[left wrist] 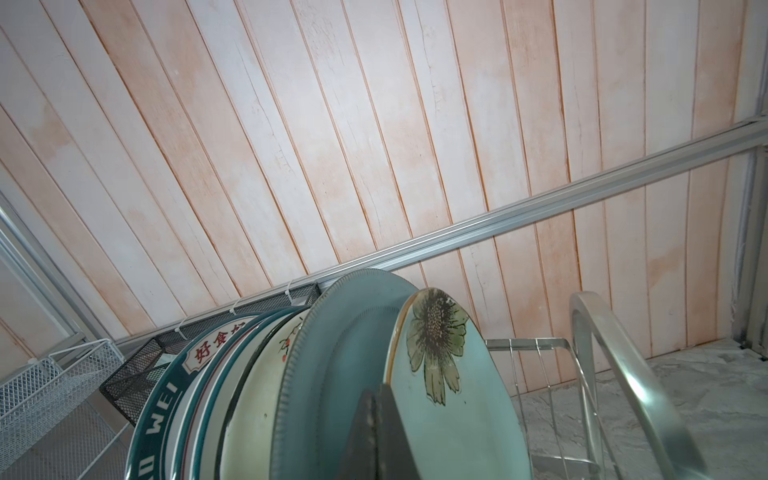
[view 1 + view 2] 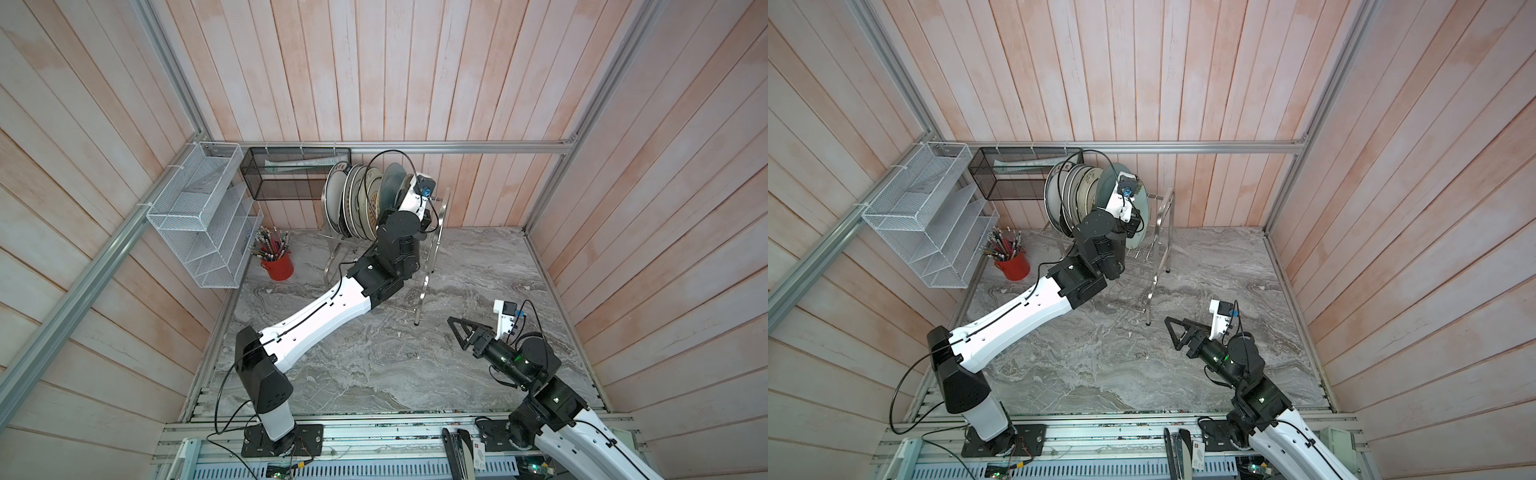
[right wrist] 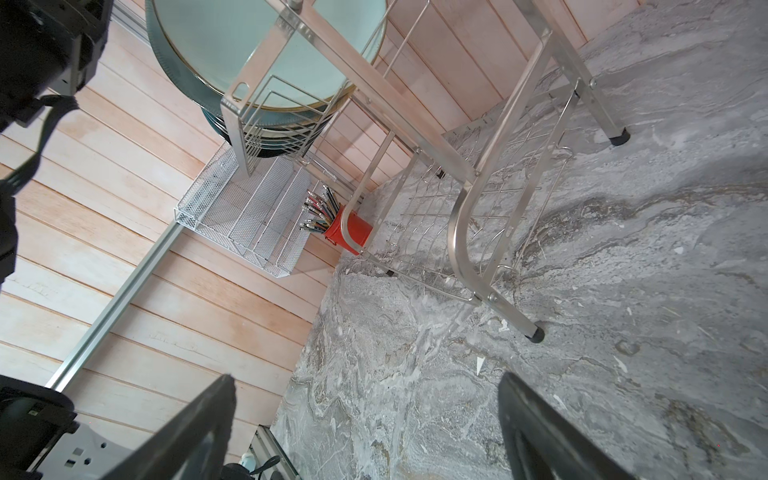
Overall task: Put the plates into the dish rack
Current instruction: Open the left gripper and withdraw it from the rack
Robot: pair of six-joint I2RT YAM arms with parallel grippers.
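The left arm (image 2: 316, 316) is being stretched to the dish rack (image 1: 631, 378), the left hand (image 1: 376, 432) clenched at the racked teal sunflower plate (image 1: 449, 399)'s rim; the right hand (image 3: 365, 376) is being held released over the desk (image 2: 374, 353).

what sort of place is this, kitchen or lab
Probably a lab mock-up of a kitchen corner: robot arms bolted to an aluminium rail, plank-look wall panels in metal framing, and a dish rack of plates on a marble-look tabletop.
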